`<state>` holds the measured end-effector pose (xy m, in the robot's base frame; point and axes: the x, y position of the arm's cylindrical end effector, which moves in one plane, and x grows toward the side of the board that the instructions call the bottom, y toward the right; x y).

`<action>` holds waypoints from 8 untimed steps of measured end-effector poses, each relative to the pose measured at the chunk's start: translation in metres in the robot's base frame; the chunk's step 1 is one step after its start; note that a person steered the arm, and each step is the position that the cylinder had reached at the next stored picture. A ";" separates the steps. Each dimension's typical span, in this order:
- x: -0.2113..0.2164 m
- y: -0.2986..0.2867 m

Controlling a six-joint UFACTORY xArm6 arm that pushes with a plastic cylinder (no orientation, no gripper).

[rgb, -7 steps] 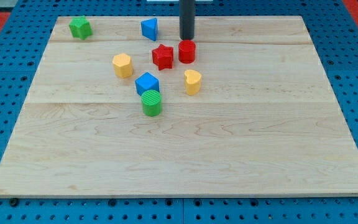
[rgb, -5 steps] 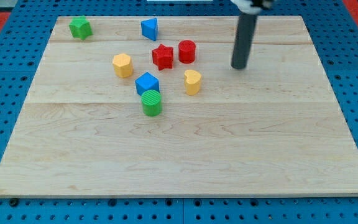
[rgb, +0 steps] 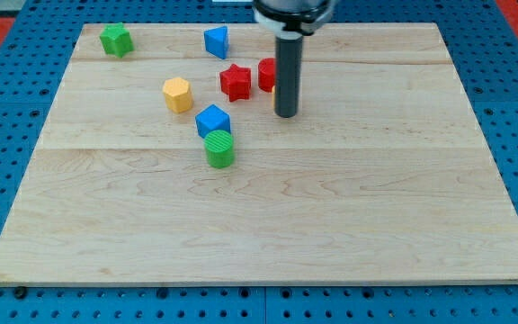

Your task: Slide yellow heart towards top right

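Note:
My tip rests on the wooden board near its upper middle, just right of the cluster of blocks. The yellow heart does not show clearly; it is hidden behind the rod, with at most a thin yellowish sliver at the rod's left edge. The red cylinder is half covered by the rod. The red star lies left of it.
A yellow hexagon, a blue cube and a green cylinder lie left of my tip. A blue block and a green block sit near the view's top edge.
The rod swung from above the red cylinder out to the right, then back left and down to where the yellow heart stood. The heart is now out of sight behind it.

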<state>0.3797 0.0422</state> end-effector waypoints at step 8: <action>-0.027 -0.025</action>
<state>0.3530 0.0171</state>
